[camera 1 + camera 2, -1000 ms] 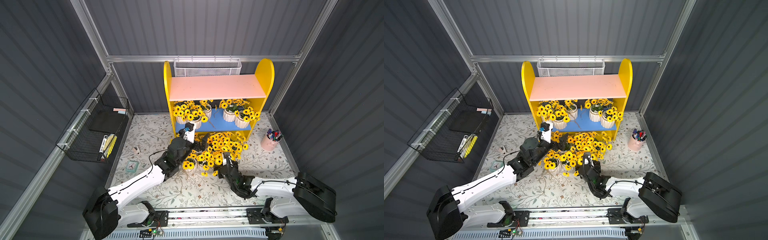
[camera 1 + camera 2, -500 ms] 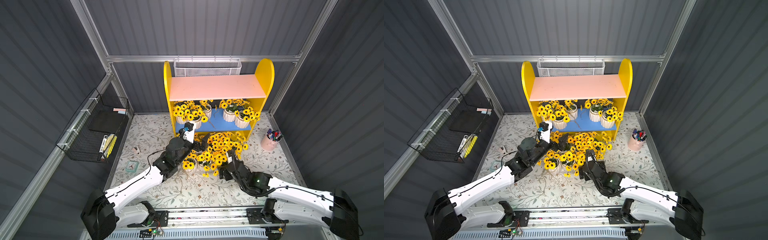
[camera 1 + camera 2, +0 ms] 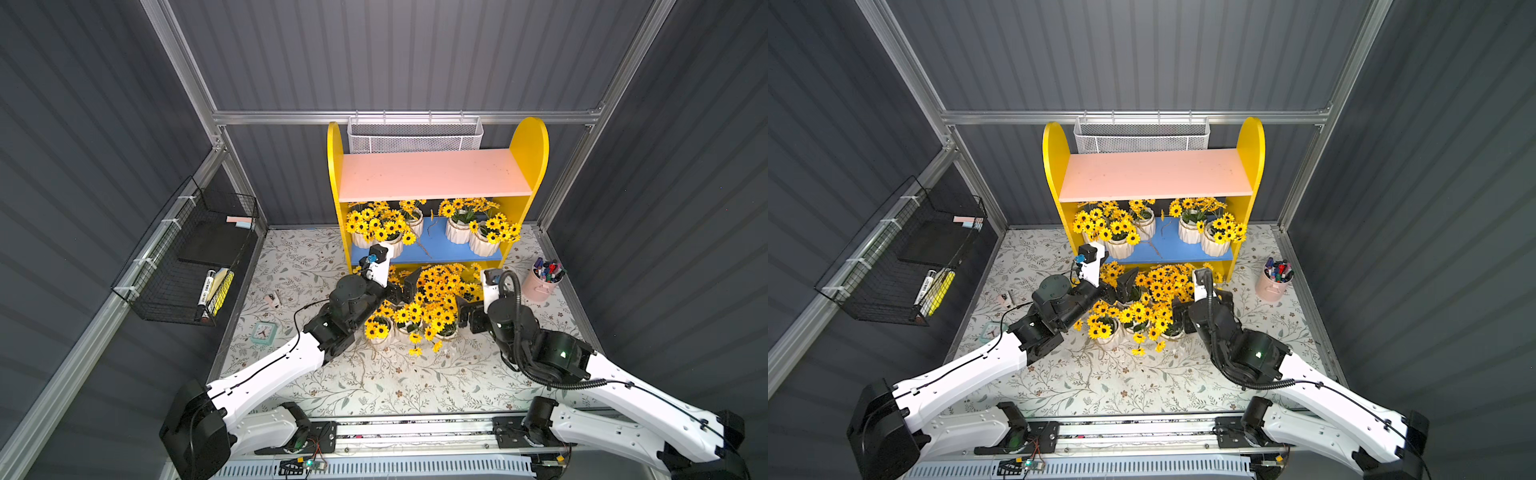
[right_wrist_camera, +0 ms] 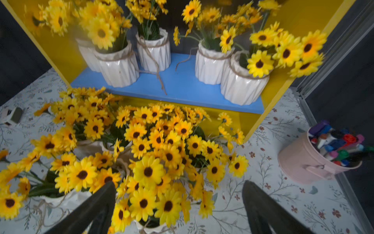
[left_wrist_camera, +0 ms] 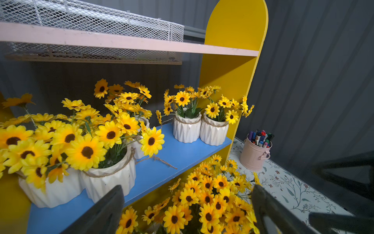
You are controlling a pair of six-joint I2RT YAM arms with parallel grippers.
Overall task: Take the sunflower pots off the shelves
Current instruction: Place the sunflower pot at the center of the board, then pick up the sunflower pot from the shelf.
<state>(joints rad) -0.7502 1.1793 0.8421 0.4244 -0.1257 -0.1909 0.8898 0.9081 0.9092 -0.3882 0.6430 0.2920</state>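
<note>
White-linked, black-jointed left arm (image 3: 270, 370) carries a thin black cable (image 3: 296, 322), right arm (image 3: 648, 401) a ribbed hose (image 3: 516, 299); left tool (image 5: 188, 202) and right tool (image 4: 178, 202) have black fingers.

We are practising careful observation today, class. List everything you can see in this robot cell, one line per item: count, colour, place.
shelves: one unit; yellow sides, pink and blue boards; by the back wall
shelf pots: five; white, with yellow flowers; on the blue board
floor pots: several, count hidden by blooms; white and yellow; clustered before the shelves
mesh basket: one; white; behind the shelves' top
wire basket: one; black; on the side wall
pen cup: one; pink; on the floor beside the shelves
clock: one; teal; on the floor
mat: one; floral; covering the floor
left hand: one; black; open above the floor pots
right hand: one; black; open at the floor pots' edge
</note>
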